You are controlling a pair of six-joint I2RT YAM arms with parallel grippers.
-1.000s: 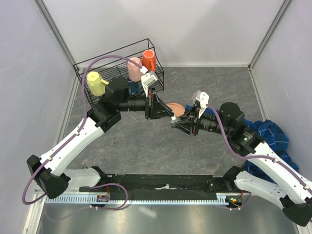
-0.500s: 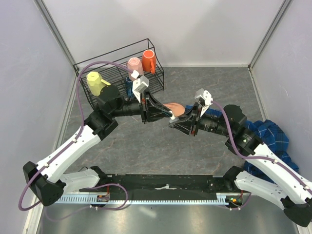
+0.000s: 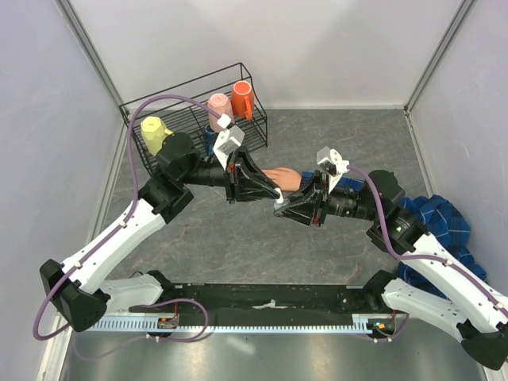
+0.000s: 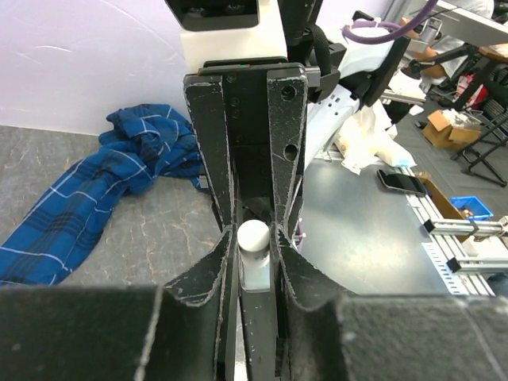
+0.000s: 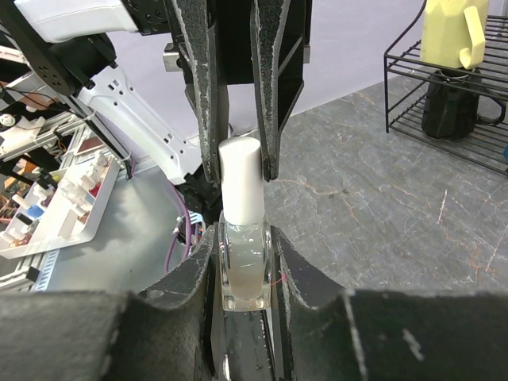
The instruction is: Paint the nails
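Right gripper (image 5: 242, 254): mine, clamped on the body of the small clear bottle (image 5: 241, 274).
Left gripper (image 4: 254, 238): mine, pinching its white cap (image 4: 254, 235).
Fake hand (image 3: 278, 176): mid-tabletop, just behind both grippers; plaid sleeve (image 3: 435, 218) trails to the right edge.
Nails: too small to make out.

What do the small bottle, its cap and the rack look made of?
The bottle looks like clear glass or hard plastic, glossy, with liquid showing through. The cap: matte white plastic, opaque and even. The rack: thin black wire, probably coated metal, an open grid.
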